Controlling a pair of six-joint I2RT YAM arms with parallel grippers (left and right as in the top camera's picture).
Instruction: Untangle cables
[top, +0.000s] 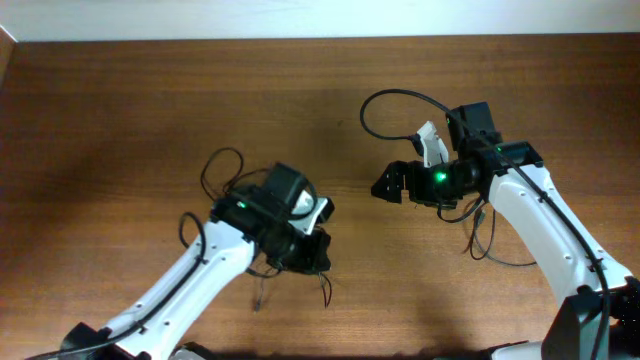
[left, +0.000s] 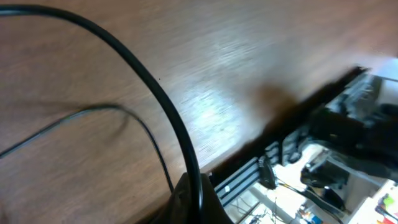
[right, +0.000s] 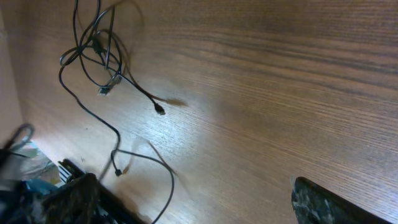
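Note:
Thin black cables (top: 222, 170) loop on the wooden table around and under my left arm, with loose ends near the front (top: 258, 298). My left gripper (top: 312, 250) sits over them. In the left wrist view a black cable (left: 149, 87) arcs down into its dark jaws (left: 194, 202), which look shut on it; a thinner cable (left: 93, 111) lies behind. My right gripper (top: 388, 186) is open and empty, above bare wood. The right wrist view shows its fingers wide apart (right: 199, 205), a small tangle (right: 93, 46) far off and a plug end (right: 160, 111).
More thin cable (top: 480, 238) lies under my right arm. A thick black arm cable (top: 400, 97) arches above the right gripper. The table's edge and frame rails (left: 249, 174) show in the left wrist view.

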